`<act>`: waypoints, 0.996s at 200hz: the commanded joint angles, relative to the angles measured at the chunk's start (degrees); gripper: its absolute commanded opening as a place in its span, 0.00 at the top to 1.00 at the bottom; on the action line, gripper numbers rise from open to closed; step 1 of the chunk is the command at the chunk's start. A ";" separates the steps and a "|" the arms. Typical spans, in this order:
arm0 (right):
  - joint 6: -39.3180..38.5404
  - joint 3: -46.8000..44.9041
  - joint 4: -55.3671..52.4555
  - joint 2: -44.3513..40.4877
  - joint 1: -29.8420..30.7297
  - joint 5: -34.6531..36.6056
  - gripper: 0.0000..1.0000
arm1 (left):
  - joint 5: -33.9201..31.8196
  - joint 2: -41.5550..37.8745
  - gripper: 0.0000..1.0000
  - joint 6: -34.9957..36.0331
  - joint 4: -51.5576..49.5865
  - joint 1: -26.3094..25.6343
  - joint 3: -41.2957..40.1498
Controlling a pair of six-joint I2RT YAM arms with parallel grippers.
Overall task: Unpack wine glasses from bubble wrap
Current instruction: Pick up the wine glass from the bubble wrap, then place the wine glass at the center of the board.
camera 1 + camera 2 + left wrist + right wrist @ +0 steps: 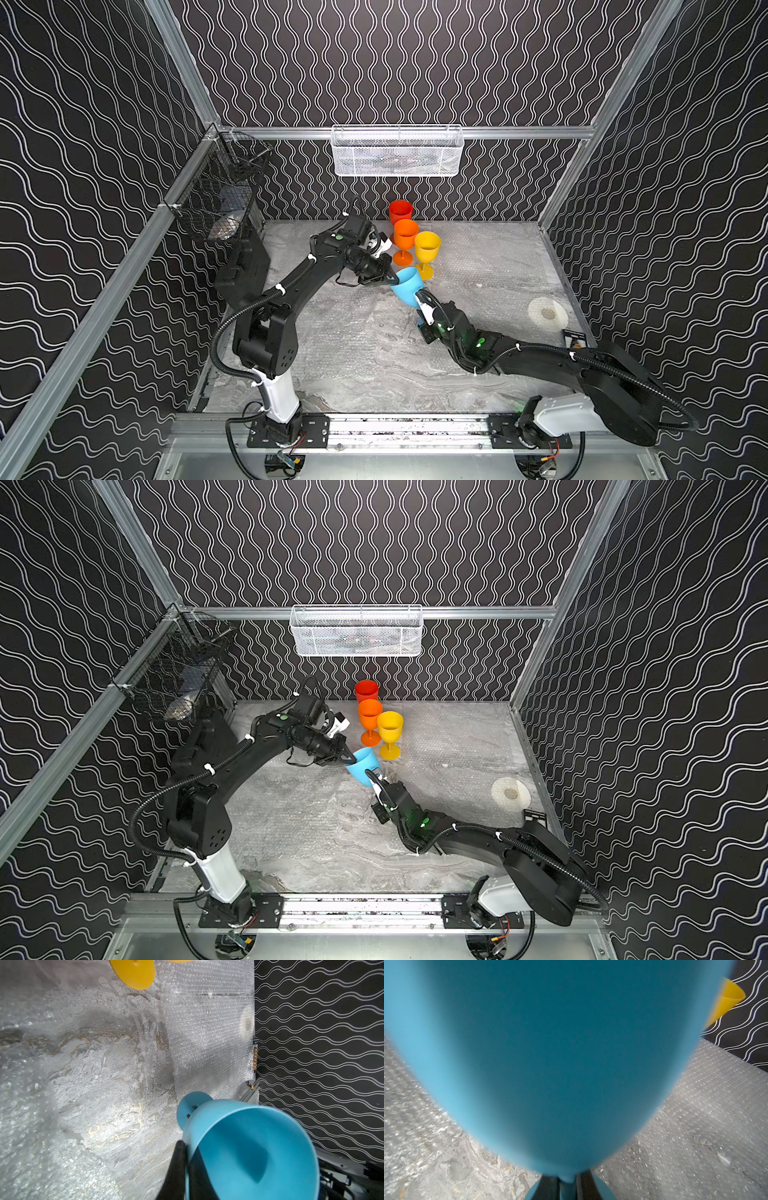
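Note:
A light blue wine glass (409,286) (363,766) hangs tilted above the table middle, held at both ends. My left gripper (392,280) (186,1145) is shut on its rim (207,1136), one finger inside the bowl and one outside. My right gripper (419,298) (566,1184) is shut on its stem, just under the bowl (560,1053). Red (400,212), orange (405,239) and yellow (427,247) wine glasses stand upright in a row behind it. Flat, clear bubble wrap (490,257) (207,1032) lies on the marble table.
A white mesh basket (397,151) hangs on the back wall and a black wire basket (216,199) on the left rail. A white round disc (547,313) and a small black card (575,338) lie near the right edge. More bubble wrap (353,345) covers part of the table's left side.

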 commanded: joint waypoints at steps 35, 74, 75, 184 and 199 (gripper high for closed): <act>3.29 0.34 3.46 -0.38 -0.14 2.78 0.81 | 0.09 -0.42 1.00 0.27 -1.99 0.11 0.32; 3.67 -0.09 3.62 -1.19 -0.18 2.46 0.70 | -0.05 -0.21 1.00 0.00 -1.56 0.13 0.40; 3.71 -0.10 3.63 -1.24 -0.20 2.45 0.70 | -0.10 -0.20 1.00 -0.01 -1.55 0.13 0.40; 5.24 -1.16 4.39 -3.38 -0.20 0.73 0.44 | -7.38 -0.83 1.00 1.36 -2.79 0.05 1.79; 5.48 -1.47 4.73 -3.87 -0.22 0.42 0.43 | -9.46 -0.94 1.00 1.93 -3.46 0.11 2.28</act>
